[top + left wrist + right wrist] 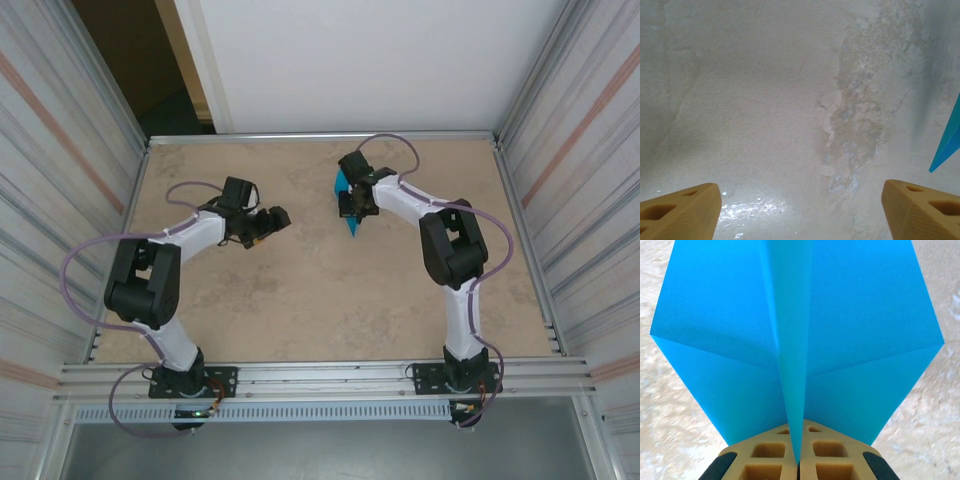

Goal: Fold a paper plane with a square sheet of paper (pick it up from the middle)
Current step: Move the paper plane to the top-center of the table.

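Paper plane (850,325) is clamped at centre fold by closed R fingers (767,452); L fingers (685,205) are held wide apart above tabletop (765,100), nothing gripped.

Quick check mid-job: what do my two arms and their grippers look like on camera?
The left arm and right arm have white links, black joints and a looping purple cable each. The left gripper and right gripper have tan, wedge-shaped fingers with rectangular cut-outs.

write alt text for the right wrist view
A bright blue paper plane, held by its centre fold in the shut right gripper at the bottom edge, spreads two creased wings left and right. Mottled beige table shows behind it.
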